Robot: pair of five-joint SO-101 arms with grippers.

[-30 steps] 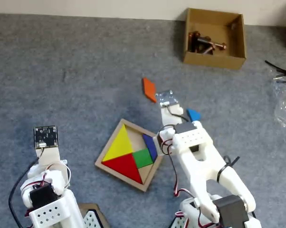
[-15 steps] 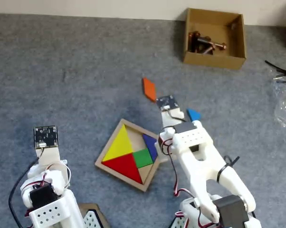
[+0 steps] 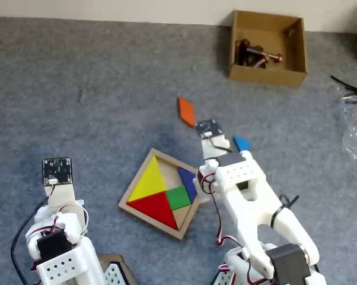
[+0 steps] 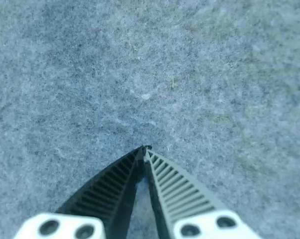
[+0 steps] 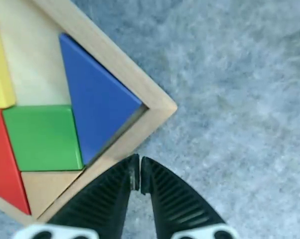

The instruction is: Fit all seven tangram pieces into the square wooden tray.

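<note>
The square wooden tray lies between the two arms. It holds a yellow triangle, a red triangle, a green square and a blue triangle. An orange parallelogram and a small blue triangle lie loose on the carpet beyond it. My right gripper is shut and empty, its tips over the tray's rim near the corner by the blue triangle and green square. My left gripper is shut above bare carpet.
A cardboard box with copper-coloured parts stands at the back right. A clear plastic bag and cables lie at the right edge. The right arm overhangs the tray's right corner; the left arm stands at the front left.
The right arm's wrist has shifted slightly back toward the tray over the last second, then held. The left arm and all the pieces have stayed put.
</note>
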